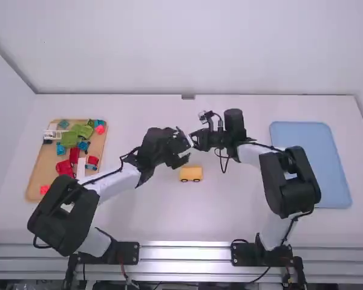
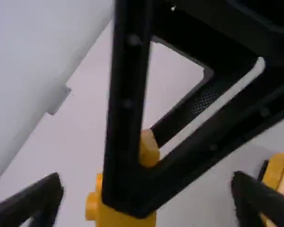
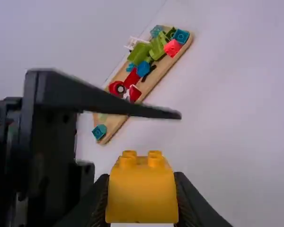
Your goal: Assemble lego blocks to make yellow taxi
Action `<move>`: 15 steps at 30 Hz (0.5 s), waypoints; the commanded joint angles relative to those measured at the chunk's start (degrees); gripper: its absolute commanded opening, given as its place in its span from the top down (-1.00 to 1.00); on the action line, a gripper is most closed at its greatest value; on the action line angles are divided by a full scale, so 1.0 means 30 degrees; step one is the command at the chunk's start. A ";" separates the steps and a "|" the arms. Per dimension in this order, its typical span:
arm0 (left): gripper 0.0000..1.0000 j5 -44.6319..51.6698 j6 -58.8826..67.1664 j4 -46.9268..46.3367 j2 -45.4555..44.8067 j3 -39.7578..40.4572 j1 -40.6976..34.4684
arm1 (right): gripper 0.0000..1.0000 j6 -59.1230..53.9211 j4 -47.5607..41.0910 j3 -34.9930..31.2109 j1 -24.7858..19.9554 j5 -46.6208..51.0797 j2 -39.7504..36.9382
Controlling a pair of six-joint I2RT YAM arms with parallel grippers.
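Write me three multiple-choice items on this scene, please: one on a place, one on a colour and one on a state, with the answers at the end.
1. Where does the blue tray lie?
A. At the left side of the table
B. Between the two arms
C. At the right side of the table

2. What colour is the block in the right gripper?
A. Yellow
B. Green
C. Red

3. What state is the left gripper in?
A. Shut, fingers touching
B. Open, fingers apart
C. Clamped on a red block

Answers:
1. C: the high view shows it beyond the right arm's outer side.
2. A: the right wrist view shows its yellow face and studs between the fingers.
3. B: the left wrist view shows its fingers well apart at opposite sides.
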 commanded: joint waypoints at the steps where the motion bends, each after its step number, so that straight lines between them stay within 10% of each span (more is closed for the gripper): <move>1: -0.98 0.0328 -0.2324 -0.0466 -0.0452 0.0153 0.0117 | 0.72 -0.0860 0.0262 0.0532 -0.0219 -0.0372 0.0117; 15: -0.98 1.5803 -0.1996 -0.7949 -0.1158 0.3832 0.6659 | 0.73 -1.4666 -1.3267 0.5894 -0.0743 -0.0510 0.0073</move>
